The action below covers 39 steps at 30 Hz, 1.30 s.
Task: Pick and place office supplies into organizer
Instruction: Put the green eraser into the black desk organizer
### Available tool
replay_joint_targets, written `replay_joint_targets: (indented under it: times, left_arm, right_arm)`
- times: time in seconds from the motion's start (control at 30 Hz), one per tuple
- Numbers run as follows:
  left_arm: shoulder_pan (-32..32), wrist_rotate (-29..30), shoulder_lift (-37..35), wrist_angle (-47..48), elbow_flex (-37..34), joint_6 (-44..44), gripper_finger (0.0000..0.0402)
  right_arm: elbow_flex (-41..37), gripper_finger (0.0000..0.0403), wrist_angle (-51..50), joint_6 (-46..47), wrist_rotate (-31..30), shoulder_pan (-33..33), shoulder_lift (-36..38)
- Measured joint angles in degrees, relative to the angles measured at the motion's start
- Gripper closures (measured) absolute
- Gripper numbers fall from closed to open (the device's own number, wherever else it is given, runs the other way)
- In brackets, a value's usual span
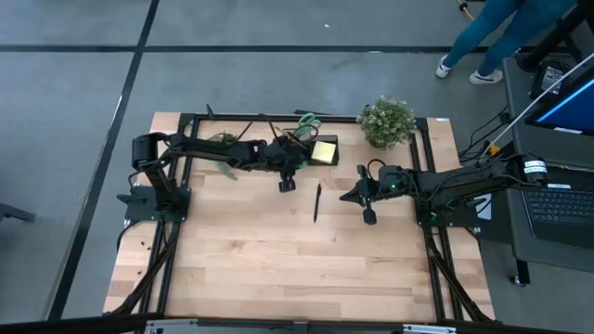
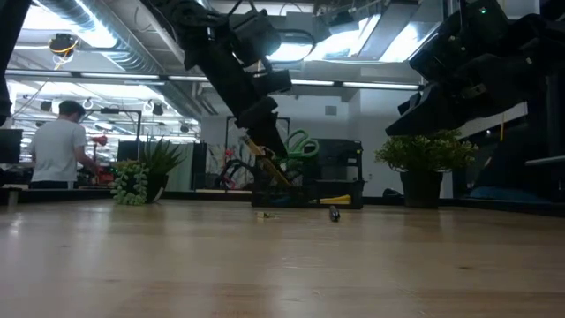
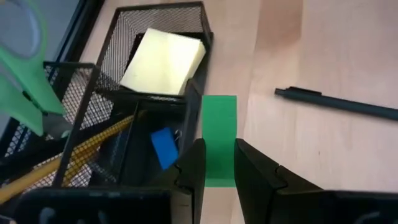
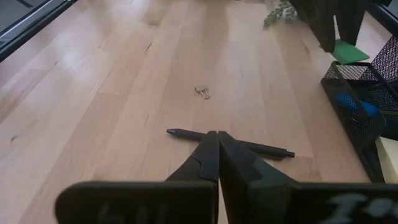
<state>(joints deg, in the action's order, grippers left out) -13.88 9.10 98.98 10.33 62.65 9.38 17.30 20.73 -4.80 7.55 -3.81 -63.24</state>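
Left tool (image 3: 219, 171) gripping one green eraser (image 3: 219, 134)

Wooden surface (image 1: 278, 269), light planks, sits inside a black frame. Potted green plant (image 1: 387, 122) stands at the surface's far edge, right of centre. A second potted plant (image 2: 141, 181) shows in the low view, also at the far edge. Small binder clip (image 4: 202, 91) lies on the bare surface. Beyond the surface: a person in a white shirt (image 2: 60, 147); a laptop (image 1: 561, 209) beside its right edge.
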Motion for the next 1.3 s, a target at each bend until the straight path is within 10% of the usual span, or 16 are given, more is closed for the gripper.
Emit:
replay_joint_targets:
  times: [1.3]
  left_arm:
    - [-8.49, -4.11, 4.15, -0.4, 0.11, 1.94, 0.0333]
  right_arm:
    - [0.0, 0.0397, 0.03, 0.0, -0.02, 0.0, 0.0]
